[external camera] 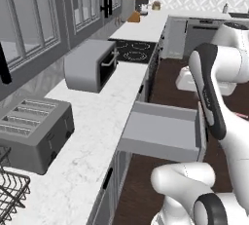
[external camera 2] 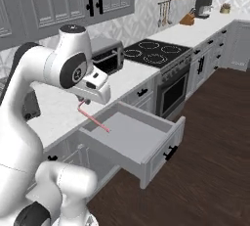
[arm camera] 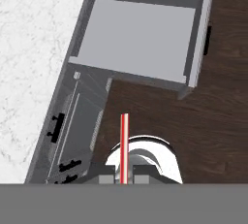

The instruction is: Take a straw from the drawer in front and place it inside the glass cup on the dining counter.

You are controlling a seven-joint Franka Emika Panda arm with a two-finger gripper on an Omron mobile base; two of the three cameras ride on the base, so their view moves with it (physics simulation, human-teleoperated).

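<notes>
No legible text or labels anywhere

One straw, one drawer.

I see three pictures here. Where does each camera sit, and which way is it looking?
Left base view: behind the arm, to its left, facing along the worktop; white arm at right.
Right base view: behind, to its right, facing the open drawer; the gripper holds the straw.
Hand view: on the hand, looking down past the straw.
All three share the drawer.

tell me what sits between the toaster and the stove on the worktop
A grey toaster oven sits on the marble between the toaster and the stove, seen in the left base view.
</notes>
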